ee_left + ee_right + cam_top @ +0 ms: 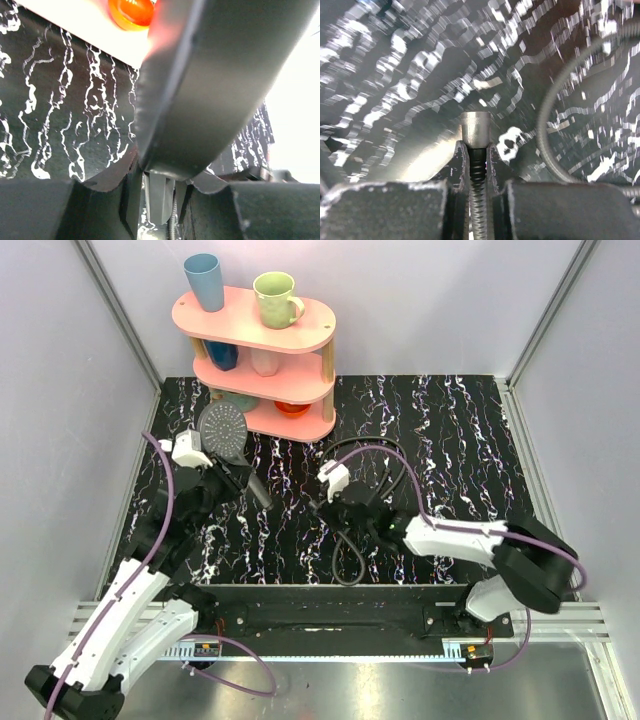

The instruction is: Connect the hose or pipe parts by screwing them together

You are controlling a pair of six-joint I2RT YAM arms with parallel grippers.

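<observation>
At left, the left gripper point(228, 478) is clamped tight on the handle of the shower head point(222, 427). Its grey face is close against the pink shelf point(300, 335) of cups point(204, 282), perhaps touching it. To the right, the right gripper point(338, 502) pinches the black hose point(347, 565) just behind its metal end nut point(475, 128). The rest of the hose loops on the table point(450, 420).

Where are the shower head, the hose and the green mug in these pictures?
shower head point(222, 427): top view, on its round grey perforated face.
hose point(475, 128): right wrist view, on the metal nut at its end.
green mug point(275, 298): top view, on the mug's body.
</observation>
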